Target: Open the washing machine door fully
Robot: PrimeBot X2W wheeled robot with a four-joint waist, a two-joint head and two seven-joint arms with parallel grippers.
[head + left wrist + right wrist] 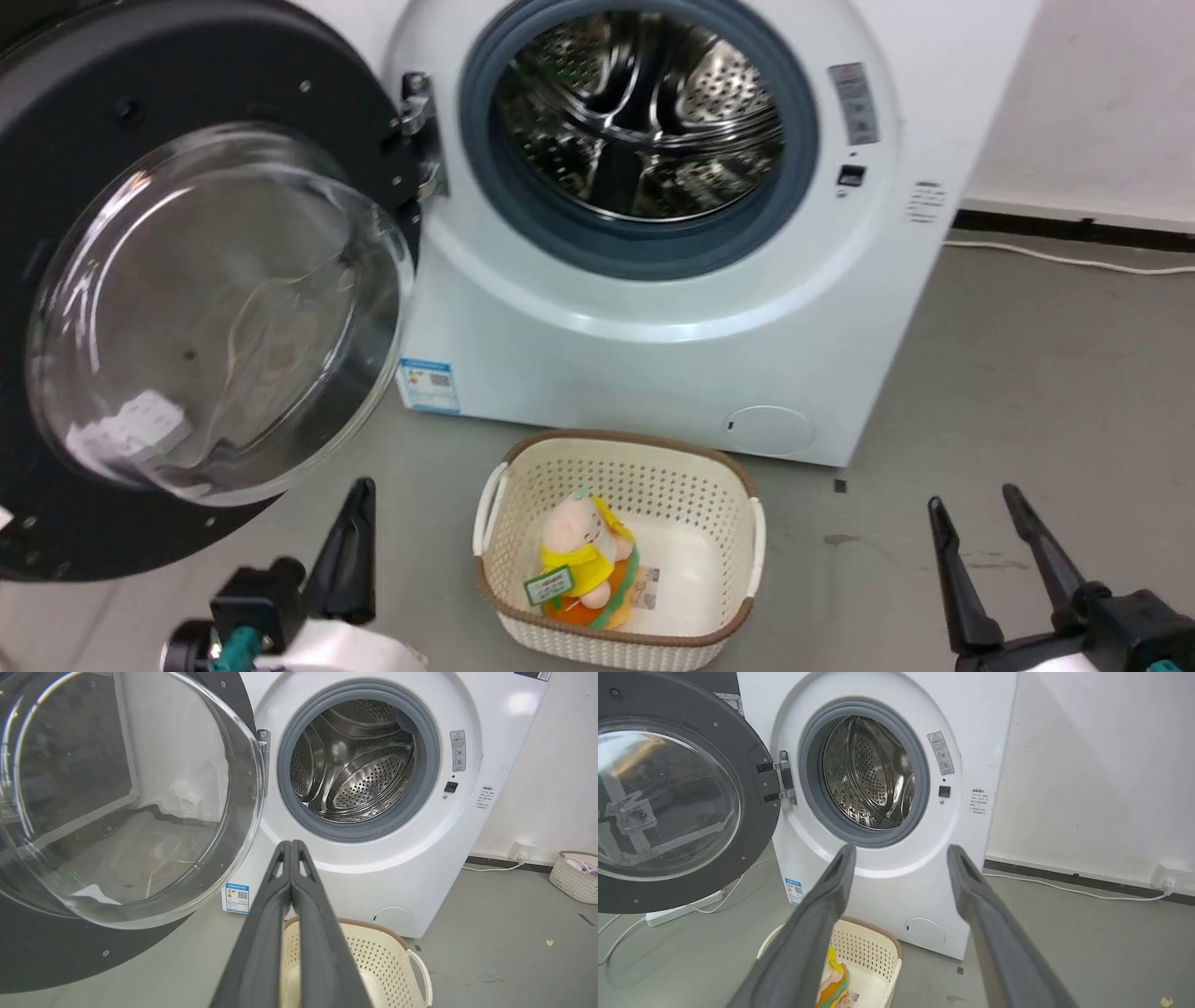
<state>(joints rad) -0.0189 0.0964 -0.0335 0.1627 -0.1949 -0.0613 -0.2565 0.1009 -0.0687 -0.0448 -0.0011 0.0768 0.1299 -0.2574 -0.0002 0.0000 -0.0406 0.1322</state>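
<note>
The washing machine door [196, 299], round and glossy black with a bulging clear glass bowl, stands swung wide out to the left on its metal hinge [420, 131]. It also appears as the door [117, 798] and the door [668, 798]. The steel drum [644, 112] lies exposed inside its grey rubber ring. My left gripper [359, 490] is shut, empty, low and just right of the door's lower edge, not touching it; its fingers [292, 891] press together. My right gripper [971, 504] is open, empty, low at the right, fingers [831, 891] spread.
A cream laundry basket [738, 504] with a plush toy [583, 555] sits on the grey floor before the machine, between my grippers. A second basket [577, 877] stands by the right wall. A white cable [1064, 259] runs along the baseboard; a power strip [682, 907] lies under the door.
</note>
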